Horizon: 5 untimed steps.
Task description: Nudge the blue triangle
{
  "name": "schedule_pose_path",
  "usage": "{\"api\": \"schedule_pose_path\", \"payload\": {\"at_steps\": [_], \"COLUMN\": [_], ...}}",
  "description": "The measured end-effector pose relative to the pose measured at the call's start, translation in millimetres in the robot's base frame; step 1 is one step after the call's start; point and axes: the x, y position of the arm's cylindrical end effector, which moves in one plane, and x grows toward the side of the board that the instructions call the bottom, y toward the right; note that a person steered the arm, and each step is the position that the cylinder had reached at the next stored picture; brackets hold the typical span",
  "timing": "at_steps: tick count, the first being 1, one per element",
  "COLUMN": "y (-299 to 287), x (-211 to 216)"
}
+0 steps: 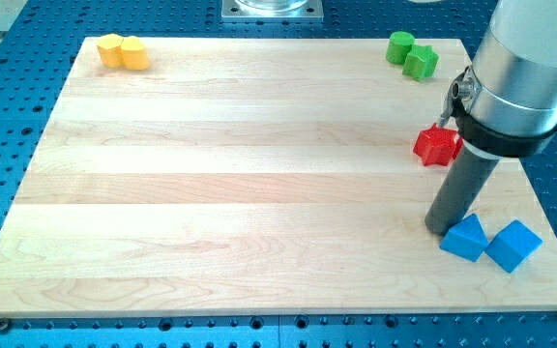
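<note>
The wooden surface [259,174] holds the blue triangle [465,239] near its bottom-right corner, touching my tip [440,229]. No hand exists, only a rod; a hard push could knock the adjacent blue cube [513,245] off the edge.

Smooth pale wooden board [240,174]

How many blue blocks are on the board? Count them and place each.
2. The blue triangle lies at the view's lower right, right beside my tip. The blue cube sits just right of it. None seem hidden.
</note>
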Motion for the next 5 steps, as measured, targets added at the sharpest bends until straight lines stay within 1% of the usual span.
{"api": "schedule_pose_path", "payload": {"at_steps": [3, 4, 5], "y": [0, 2, 1], "x": [1, -33, -34]}}
